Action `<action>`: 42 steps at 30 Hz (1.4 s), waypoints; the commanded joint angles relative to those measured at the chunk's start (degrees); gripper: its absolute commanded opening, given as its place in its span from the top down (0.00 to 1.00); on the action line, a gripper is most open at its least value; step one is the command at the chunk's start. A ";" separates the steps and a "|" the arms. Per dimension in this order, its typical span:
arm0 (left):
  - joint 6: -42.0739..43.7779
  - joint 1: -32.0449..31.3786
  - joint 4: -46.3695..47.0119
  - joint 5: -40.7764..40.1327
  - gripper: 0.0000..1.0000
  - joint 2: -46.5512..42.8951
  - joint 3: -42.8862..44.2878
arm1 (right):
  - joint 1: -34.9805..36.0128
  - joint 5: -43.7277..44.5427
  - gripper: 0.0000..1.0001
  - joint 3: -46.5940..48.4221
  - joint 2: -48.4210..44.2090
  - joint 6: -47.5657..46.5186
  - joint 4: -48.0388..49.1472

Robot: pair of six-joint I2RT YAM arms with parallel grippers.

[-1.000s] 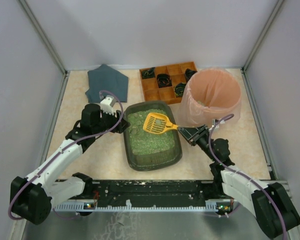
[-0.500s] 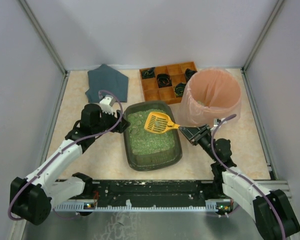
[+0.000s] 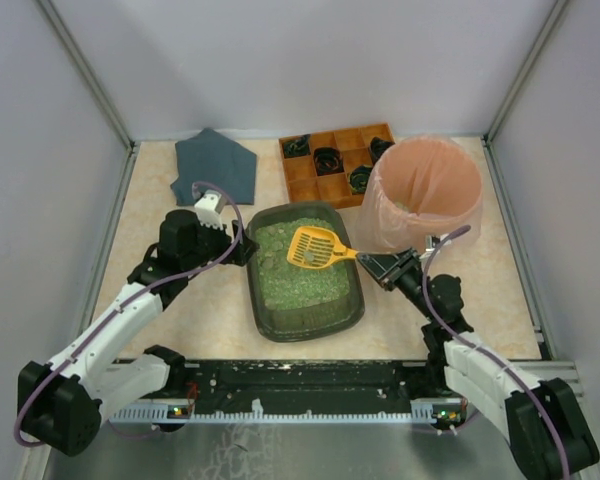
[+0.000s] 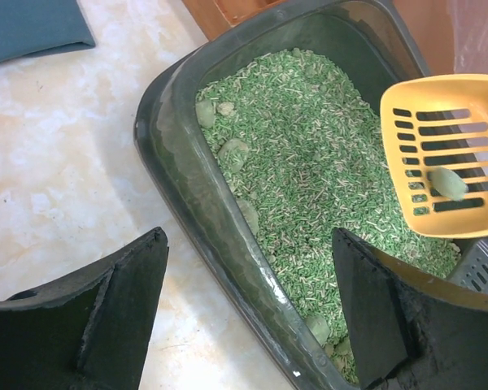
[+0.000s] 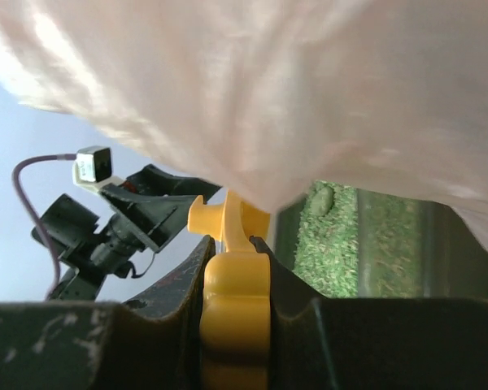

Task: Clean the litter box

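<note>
Left jaws: the left gripper (image 4: 250, 244) stands spread wide. One finger is outside the litter box's left wall and the other hangs over the litter, with nothing pinched.
Right jaws: the right gripper (image 5: 234, 248) is clamped on the handle of the yellow scoop (image 3: 315, 246).
Litter box: the litter box (image 3: 305, 327) sits mid-table between the two arms, with the pink bin (image 3: 420, 215) just beside its far right corner.
Scoop load: one greyish clump (image 4: 449, 183) lies on the slots, held above the litter.
Feel of the box: it looks like stiff, smooth plastic, probably slick, and bottom-heavy with pellets. I'd expect it to slide sooner than lift, and to spill if tipped.
Where to hold: the rolled rim (image 4: 175, 162) on the left long side, where the wall is thin enough to fit between the fingers.
Litter: loose green pellets, with more clumps along the left wall.
</note>
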 commanded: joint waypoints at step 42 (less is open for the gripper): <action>-0.65 0.50 -0.71 -4.39 0.08 -1.09 -0.31 | 0.02 50.45 1.00 51.83 -14.13 -30.31 -60.47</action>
